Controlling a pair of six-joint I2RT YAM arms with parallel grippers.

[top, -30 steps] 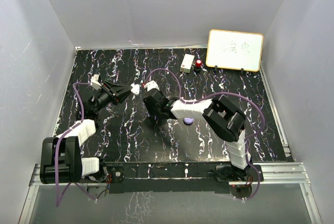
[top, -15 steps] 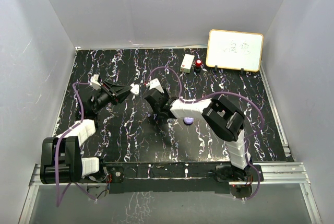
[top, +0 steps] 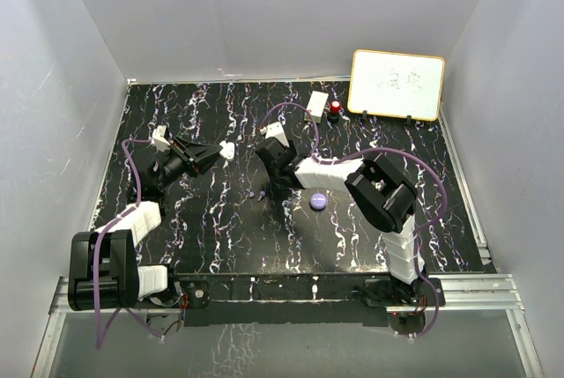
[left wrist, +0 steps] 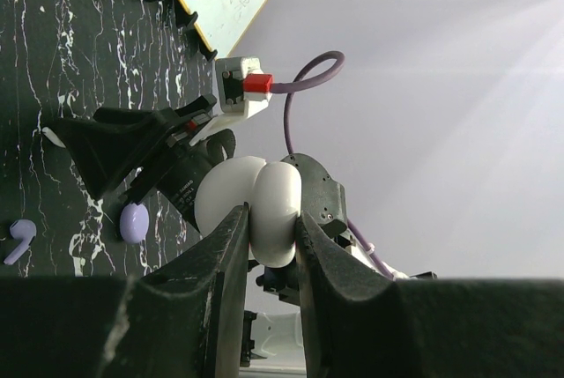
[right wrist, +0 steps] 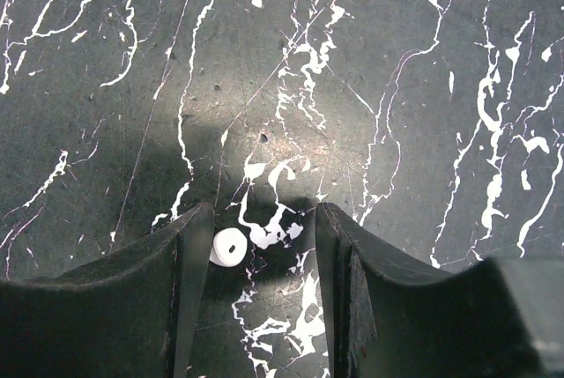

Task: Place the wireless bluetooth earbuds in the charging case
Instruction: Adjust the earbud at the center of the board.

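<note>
On the table (top: 211, 237), the right gripper (right wrist: 262, 216) pointed down at the surface, jaws partly apart and empty; the left gripper (left wrist: 270, 219), off to its left and held above the table, was clamped on the white case (left wrist: 242, 197); the purple case (top: 317, 203) lay beside the right arm. The white earbud (right wrist: 227, 248) lay on the table between the right jaws, close against one jaw and apart from the other; the right arm was plainly nearer. The earbud turned a round face with a dark centre upward; its long axis could not be read, though it was probably near vertical.
</note>
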